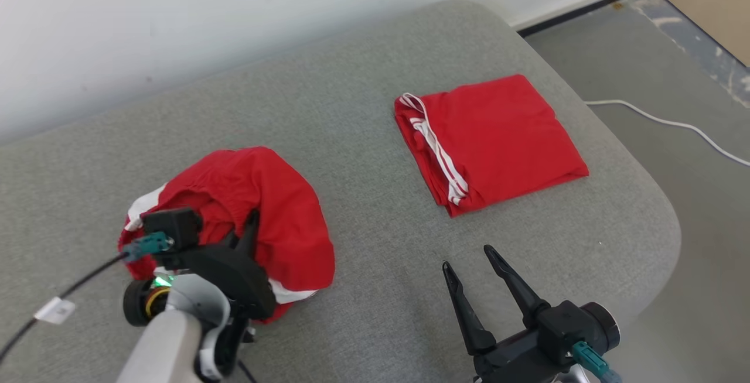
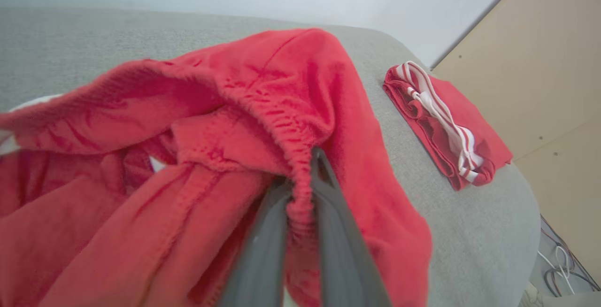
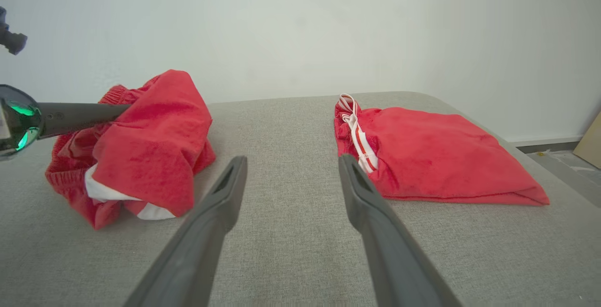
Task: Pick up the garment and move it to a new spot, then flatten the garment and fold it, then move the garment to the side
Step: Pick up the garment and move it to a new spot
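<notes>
The garment (image 1: 263, 213) is a crumpled pair of red shorts with white trim, bunched up at the left of the grey cushion (image 1: 363, 137). My left gripper (image 1: 249, 225) is shut on its elastic waistband, which shows pinched between the two dark fingers in the left wrist view, garment (image 2: 263, 110), left gripper (image 2: 305, 157). In the right wrist view the heap (image 3: 150, 142) rises where the left finger enters it from the left. My right gripper (image 1: 469, 260) stands open over bare cushion at the front right, right gripper (image 3: 291, 166), touching nothing.
A second red garment (image 1: 498, 143) lies neatly folded at the cushion's right, folded garment (image 3: 432, 157), (image 2: 446, 124). A white wall runs behind. Right of the cushion is grey floor with a white cable (image 1: 674, 122) and a tan board (image 1: 715, 2).
</notes>
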{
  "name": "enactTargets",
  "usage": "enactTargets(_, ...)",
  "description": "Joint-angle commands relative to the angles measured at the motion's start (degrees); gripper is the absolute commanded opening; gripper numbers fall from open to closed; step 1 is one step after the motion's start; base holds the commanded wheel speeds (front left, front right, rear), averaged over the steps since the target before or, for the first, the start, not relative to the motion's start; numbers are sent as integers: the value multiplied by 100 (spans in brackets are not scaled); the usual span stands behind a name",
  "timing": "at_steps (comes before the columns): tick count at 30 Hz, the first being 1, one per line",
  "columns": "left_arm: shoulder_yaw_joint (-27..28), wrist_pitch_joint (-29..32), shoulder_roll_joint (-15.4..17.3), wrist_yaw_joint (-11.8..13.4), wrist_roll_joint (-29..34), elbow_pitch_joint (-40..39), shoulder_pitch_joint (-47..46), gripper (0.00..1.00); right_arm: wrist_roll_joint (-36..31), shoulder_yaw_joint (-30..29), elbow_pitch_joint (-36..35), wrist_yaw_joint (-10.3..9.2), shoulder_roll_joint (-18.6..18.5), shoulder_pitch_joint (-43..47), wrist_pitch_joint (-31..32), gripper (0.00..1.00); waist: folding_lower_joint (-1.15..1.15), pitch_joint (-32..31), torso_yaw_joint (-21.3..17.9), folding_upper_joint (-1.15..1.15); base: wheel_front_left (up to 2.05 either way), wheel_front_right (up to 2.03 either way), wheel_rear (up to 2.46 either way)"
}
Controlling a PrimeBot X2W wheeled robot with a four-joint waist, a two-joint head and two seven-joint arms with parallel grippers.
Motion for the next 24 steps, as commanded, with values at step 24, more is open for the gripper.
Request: enactTargets(24, 818, -2569, -250, -437, 884, -802, 1935, 100, -288, -894, 76, -17, 1, 541, -1, 100, -1, -902, 1750, 0, 0, 0, 0)
